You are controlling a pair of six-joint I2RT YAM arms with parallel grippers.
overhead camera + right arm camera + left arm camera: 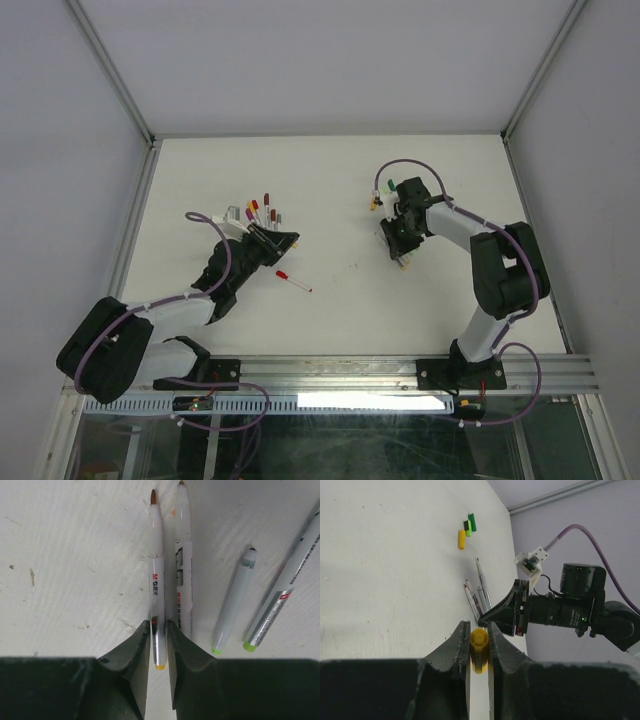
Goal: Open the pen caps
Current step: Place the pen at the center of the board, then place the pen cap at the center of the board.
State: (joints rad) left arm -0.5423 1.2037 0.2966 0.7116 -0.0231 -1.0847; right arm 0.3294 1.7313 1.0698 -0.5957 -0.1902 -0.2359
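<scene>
Left gripper (pixel 479 625) clamping yellow cap (pixel 479 655), right gripper (pixel 159 626) pen (pixel 156 565)

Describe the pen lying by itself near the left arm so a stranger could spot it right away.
On the white table, find the left gripper in the overhead view. Just nearer the arm bases lies one pen, alone. Unlike the bunch of pens beyond the gripper, it touches nothing and wears a red cap.
</scene>
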